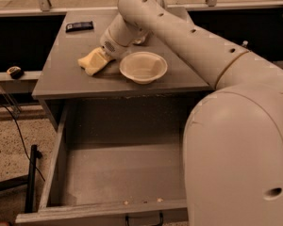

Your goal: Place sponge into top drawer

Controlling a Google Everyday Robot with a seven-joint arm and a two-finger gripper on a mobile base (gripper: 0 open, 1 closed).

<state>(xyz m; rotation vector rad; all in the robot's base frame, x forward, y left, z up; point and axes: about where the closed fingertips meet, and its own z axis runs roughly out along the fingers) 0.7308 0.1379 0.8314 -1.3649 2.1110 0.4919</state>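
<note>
The gripper [102, 59] is set just left of the white round bowl [143, 68], apparently on the pale yellow soft sponge [87, 64] (grip cannot be told).

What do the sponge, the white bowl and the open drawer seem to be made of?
The sponge, at the gripper left of the white bowl, looks like soft matte yellow foam with rounded edges. The white bowl seems smooth plastic or ceramic, faintly glossy. The top drawer looks like matte grey painted wood or laminate.
</note>
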